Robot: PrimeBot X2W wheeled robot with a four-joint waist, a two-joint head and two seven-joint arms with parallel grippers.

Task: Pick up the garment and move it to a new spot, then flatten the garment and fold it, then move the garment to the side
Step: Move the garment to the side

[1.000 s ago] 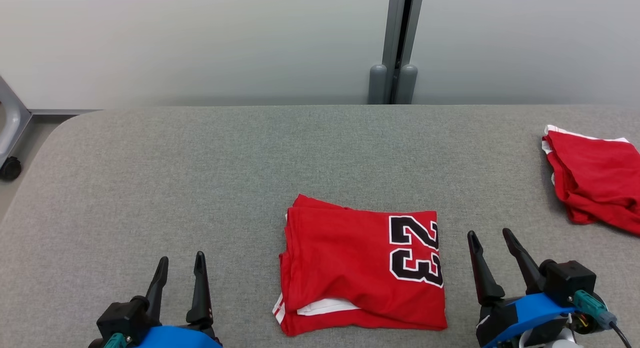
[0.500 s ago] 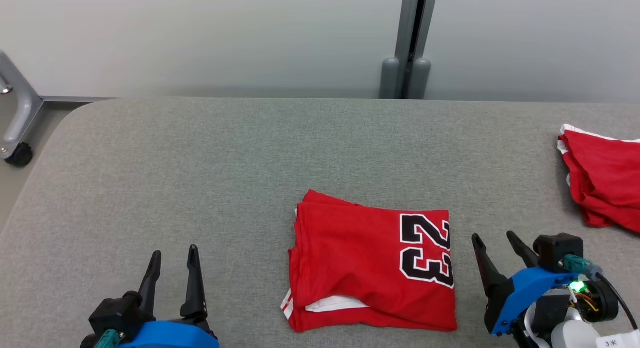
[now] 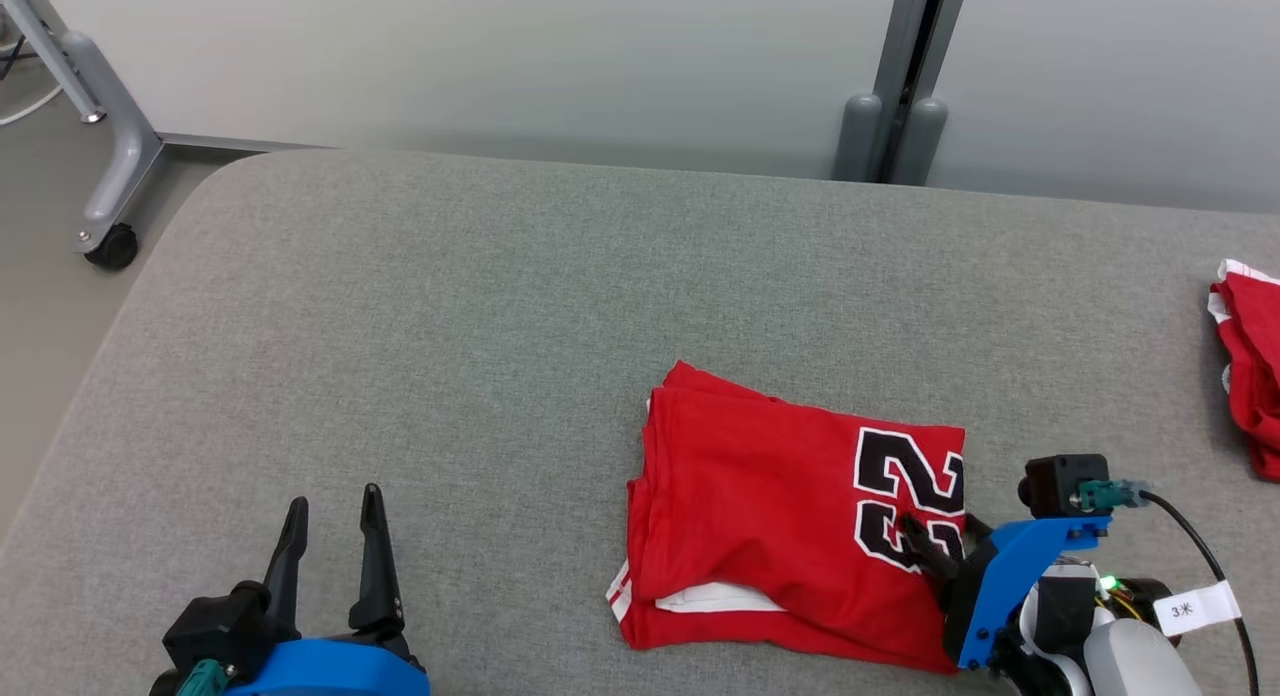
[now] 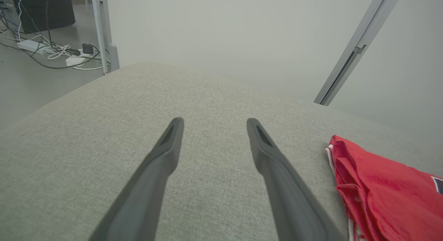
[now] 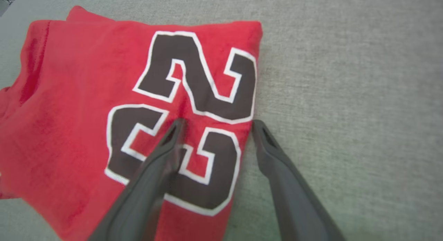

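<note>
Subject: one folded red jersey (image 3: 780,516) with black numeral 23, lying flat on the grey fabric-covered tabletop (image 3: 400,326). We find the right tool (image 5: 218,124) open, straddling the jersey's numbered edge, one finger above the numeral and the other above bare tabletop. Contact we cannot confirm. We find the left tool (image 3: 335,501) open and empty, well apart from the jersey. A second red cloth (image 3: 1250,376) lies far right.

The garment (image 3: 770,536) is a red jersey, folded into a flat, roughly square stack. It lies on the grey table (image 3: 450,326), near the front edge and right of centre. A black number 23 (image 3: 905,491) with a white outline sits sideways at its right end. A strip of white trim (image 3: 715,602) peeks out between the layers at the near left corner.
</note>
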